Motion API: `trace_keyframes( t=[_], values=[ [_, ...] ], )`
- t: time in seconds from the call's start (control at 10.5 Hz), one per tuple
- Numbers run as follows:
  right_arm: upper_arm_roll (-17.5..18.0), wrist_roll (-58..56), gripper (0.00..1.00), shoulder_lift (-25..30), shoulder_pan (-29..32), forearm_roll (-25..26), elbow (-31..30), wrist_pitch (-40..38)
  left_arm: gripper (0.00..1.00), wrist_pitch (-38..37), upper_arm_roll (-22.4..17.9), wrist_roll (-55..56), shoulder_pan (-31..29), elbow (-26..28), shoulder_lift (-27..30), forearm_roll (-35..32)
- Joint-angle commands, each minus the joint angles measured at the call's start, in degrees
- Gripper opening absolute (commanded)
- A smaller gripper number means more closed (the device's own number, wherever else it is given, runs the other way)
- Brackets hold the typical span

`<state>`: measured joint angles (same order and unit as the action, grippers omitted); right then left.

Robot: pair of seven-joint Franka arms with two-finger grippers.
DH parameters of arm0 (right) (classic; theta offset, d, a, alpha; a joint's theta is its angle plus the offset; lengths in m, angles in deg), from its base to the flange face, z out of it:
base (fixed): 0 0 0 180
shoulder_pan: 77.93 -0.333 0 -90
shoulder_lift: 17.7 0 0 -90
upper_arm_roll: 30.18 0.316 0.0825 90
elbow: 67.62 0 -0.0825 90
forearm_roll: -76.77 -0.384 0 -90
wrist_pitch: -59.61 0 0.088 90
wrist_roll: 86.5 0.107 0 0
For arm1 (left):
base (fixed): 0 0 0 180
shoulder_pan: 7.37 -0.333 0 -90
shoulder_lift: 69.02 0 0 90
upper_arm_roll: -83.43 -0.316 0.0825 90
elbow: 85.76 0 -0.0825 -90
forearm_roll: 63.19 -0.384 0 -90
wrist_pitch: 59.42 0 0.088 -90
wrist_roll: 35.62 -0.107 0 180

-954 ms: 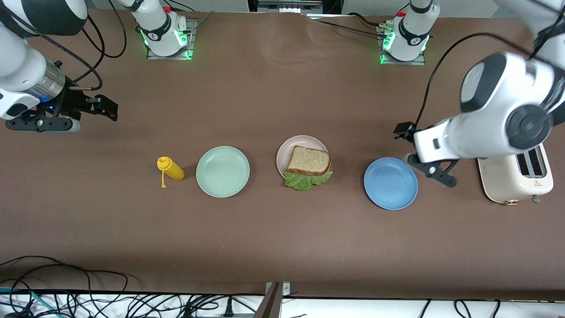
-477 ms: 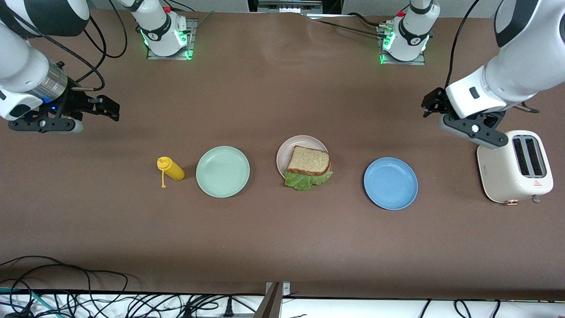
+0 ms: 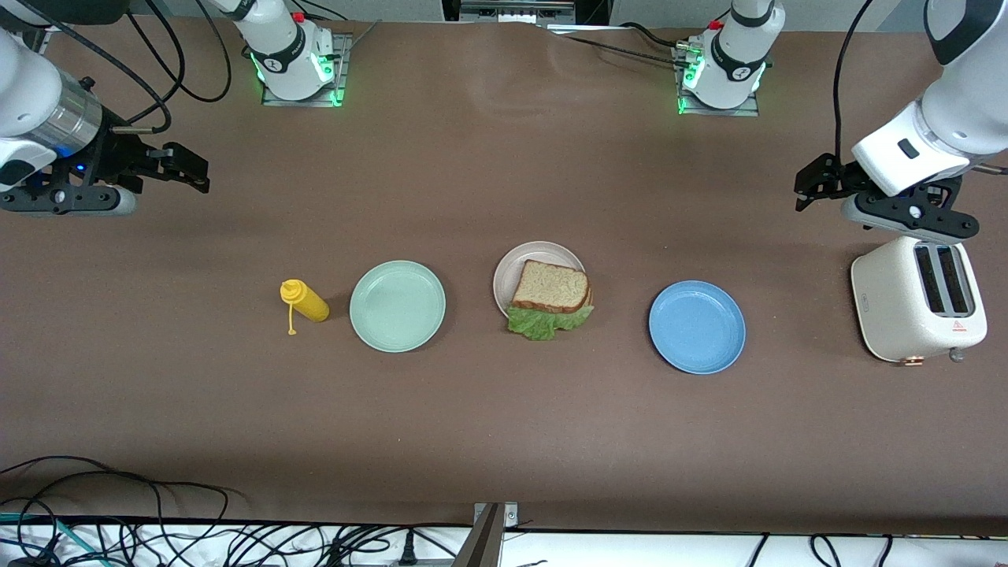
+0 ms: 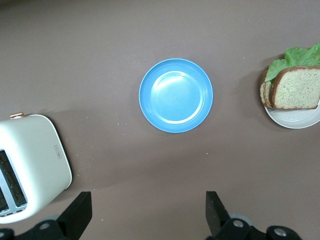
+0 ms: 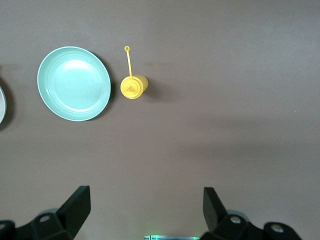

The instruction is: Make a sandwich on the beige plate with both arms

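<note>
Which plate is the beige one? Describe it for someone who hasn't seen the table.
Three plates sit in a row across the brown table. The beige plate is the middle one, between the mint green plate and the blue plate. Only it holds food: the sandwich.

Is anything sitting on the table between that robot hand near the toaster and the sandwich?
Only the round blue plate lies on the table between the left end effector, open over bare table, and the brown-bread lettuce sandwich on the round beige plate.
</note>
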<state>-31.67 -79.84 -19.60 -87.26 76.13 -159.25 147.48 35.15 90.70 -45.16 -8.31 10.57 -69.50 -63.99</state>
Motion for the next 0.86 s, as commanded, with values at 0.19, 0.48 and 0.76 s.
trace_keyframes(
  t=[0.19,0.48,0.76],
  values=[
    [-0.09,0.81,1.0,-0.92,-0.6,-0.77,1.28,-0.69,1.0,-1.32,-1.9,4.79,1.38,1.31,1.8,0.81],
    [-0.27,0.55,1.0,-2.31,-0.43,-0.86,3.9,-0.69,1.0,-3.42,-1.29,6.64,1.38,-0.17,1.27,0.81],
    [-0.18,0.46,1.0,-2.41,-0.51,-0.86,4.0,-1.22,1.0,-3.6,-0.85,6.91,1.47,-0.27,1.27,1.42]
  ],
)
